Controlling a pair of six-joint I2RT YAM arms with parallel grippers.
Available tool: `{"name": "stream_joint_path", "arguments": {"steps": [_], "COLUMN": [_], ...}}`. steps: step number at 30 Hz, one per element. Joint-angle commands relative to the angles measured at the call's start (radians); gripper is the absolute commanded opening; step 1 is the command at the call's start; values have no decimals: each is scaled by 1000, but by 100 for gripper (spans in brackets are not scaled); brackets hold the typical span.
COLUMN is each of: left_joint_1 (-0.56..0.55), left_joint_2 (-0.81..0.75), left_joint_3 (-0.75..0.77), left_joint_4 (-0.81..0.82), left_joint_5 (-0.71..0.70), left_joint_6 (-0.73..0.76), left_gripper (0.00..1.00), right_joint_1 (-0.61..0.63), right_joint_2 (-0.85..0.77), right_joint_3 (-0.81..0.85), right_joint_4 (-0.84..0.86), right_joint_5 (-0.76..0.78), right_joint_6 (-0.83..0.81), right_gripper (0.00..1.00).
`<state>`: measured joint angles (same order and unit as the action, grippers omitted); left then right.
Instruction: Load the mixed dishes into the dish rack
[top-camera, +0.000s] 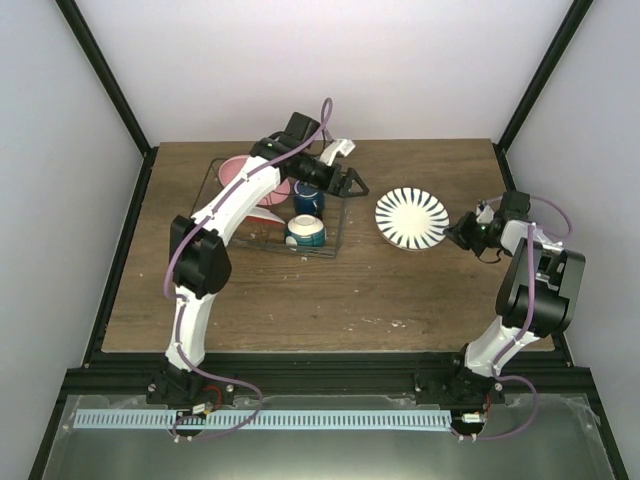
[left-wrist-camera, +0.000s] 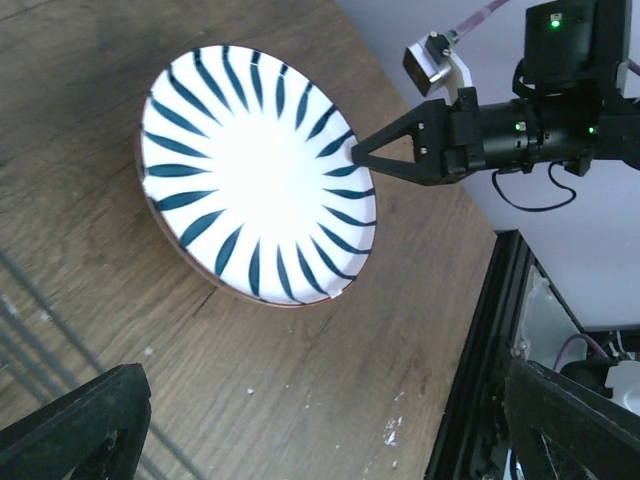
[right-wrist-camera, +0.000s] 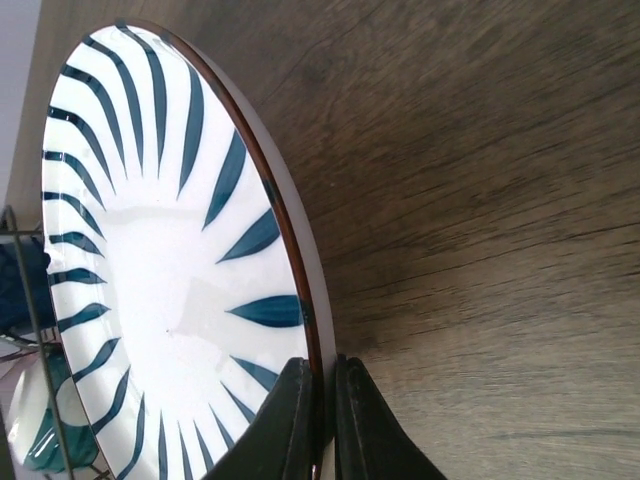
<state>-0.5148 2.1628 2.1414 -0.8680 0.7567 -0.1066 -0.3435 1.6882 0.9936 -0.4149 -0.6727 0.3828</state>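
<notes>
Right gripper is clamped on the rim of the white plate with dark radial stripes, its two dark fingers pinching the brown edge on the side away from the rack. Left gripper hangs over the rack's right end with its jaws spread wide and nothing between them, aimed at the plate.

From where I stand, most of the job looks done. The dish rack sits at the back left of the desk. Inside it I can see the dark blue mug, the small teal and cream bowl nearer the front, and the plain pink plate at the far left end. Something reddish shows under the left arm, probably the flowered plate, but the arm hides too much to be sure. The striped plate is the one dish outside, on the open desk to the right of the rack and apart from it.

That plate lies face up, striped side to the ceiling. Its gripped edge may be raised a little, though I can't tell. Being round, it has no long axis. The line from the pinched rim across its centre runs left, towards the rack. It would need standing on edge to slot between the dividers.
</notes>
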Motion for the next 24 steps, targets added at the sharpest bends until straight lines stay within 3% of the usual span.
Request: {"name": "stream_joint_path", "arguments": {"steps": [1,13,24], "left_joint_1": [-10,-10,-10], "left_joint_2": [28,39,62], "left_joint_3": [38,32,35], "left_joint_4": [35,19,28], "left_joint_5": [50,14,37], "left_joint_6": [-30,-19,-23], "left_gripper": [98,98,98], "right_joint_1": [2,2,76], "right_joint_2": [-63,-85,-79], "right_joint_3": [54,72,108], "right_joint_4": [73,96,120], "right_joint_5": [-184,-342,-376], "right_joint_6": [8,-30,-25], "right_gripper": [1,1,1]}}
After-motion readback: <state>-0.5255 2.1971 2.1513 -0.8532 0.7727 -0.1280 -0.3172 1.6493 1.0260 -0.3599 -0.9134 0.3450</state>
